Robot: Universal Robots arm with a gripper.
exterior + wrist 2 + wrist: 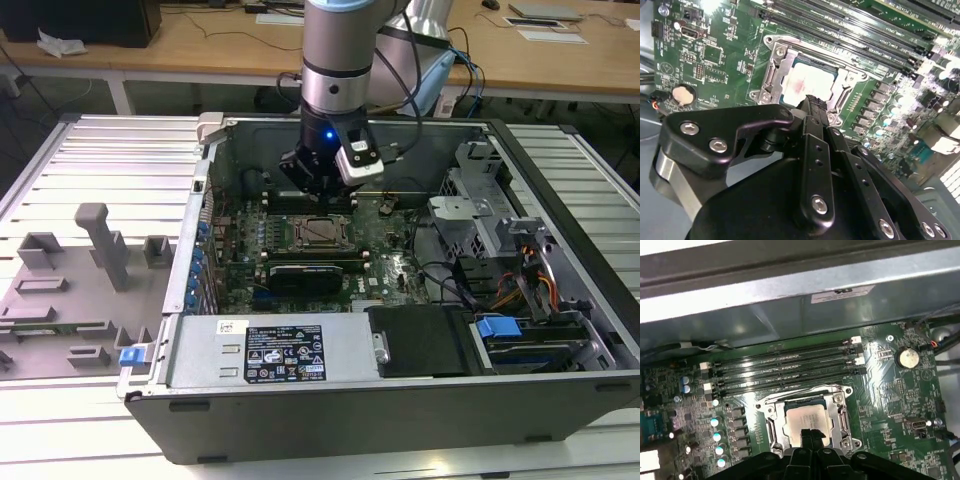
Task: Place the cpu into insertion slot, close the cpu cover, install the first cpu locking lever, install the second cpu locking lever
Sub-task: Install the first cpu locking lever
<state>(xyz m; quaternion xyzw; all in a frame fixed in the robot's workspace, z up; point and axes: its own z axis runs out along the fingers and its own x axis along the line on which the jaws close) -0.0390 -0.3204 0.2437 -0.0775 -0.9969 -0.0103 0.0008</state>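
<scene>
Inside the case, the gripper point(807, 436), fingers pressed together, hovers over the cpu point(806, 421) seated under the cpu cover point(771, 75); lever work needs a steady, square press.

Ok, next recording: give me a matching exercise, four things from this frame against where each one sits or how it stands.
Things:
1. cpu
2. cpu cover
3. gripper
4. coin cell battery

Places or states:
A. round and silvery, out on the green board away from the socket
B. black, poised just over the chip
C. pale metal top, seated in the insertion slot
D. silvery frame lying flat around the chip

Pairs: 1-C, 2-D, 3-B, 4-A
</scene>
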